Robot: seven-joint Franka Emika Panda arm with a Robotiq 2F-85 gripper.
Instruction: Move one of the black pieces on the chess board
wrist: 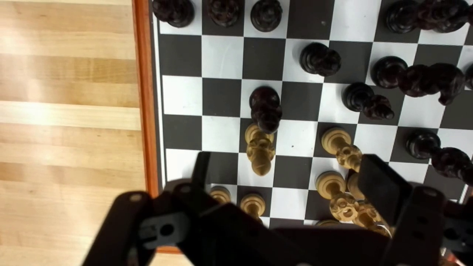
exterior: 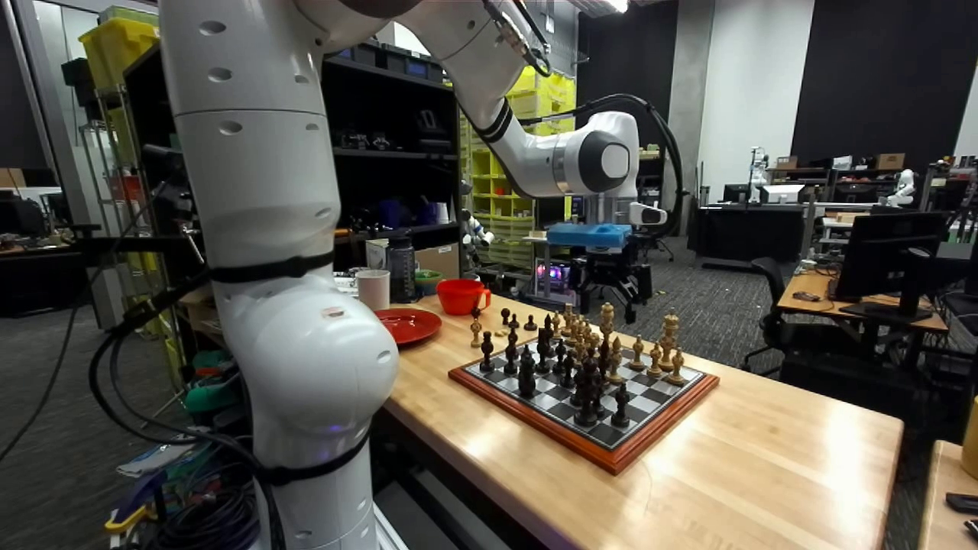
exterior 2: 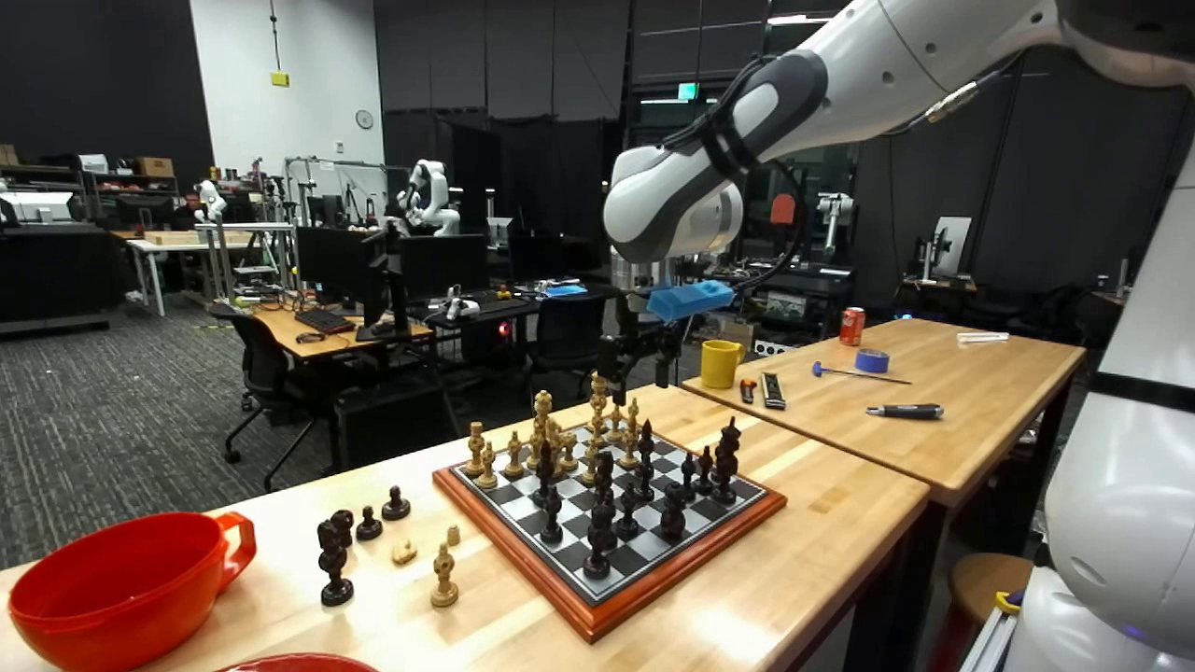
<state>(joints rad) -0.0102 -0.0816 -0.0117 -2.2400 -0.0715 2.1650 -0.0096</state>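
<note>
The chess board, with a reddish-brown rim [exterior: 535, 416], lies on the wooden table; its rim also shows in an exterior view [exterior 2: 691, 555] and the wrist view [wrist: 145, 111]. Several black and tan-gold pieces stand on it. My gripper [exterior: 607, 302] hangs above the tan-gold side, pointing down; it also shows in an exterior view [exterior 2: 642, 383]. In the wrist view the fingers [wrist: 286, 162] are wide apart with nothing held. A black piece [wrist: 265, 107] stands just beyond the fingers, beside a tan-gold piece [wrist: 260, 151]. Another black piece [wrist: 319, 59] stands farther off. The palm hides the lower part of the board.
A red bowl [exterior 2: 121, 588] and a red plate [exterior: 409, 325] stand on the same table. Loose black pieces [exterior 2: 334, 565] and a tan-gold piece [exterior 2: 443, 579] stand off the board. A second table holds a yellow mug [exterior 2: 719, 364] and tools. Pieces stand close together on the board.
</note>
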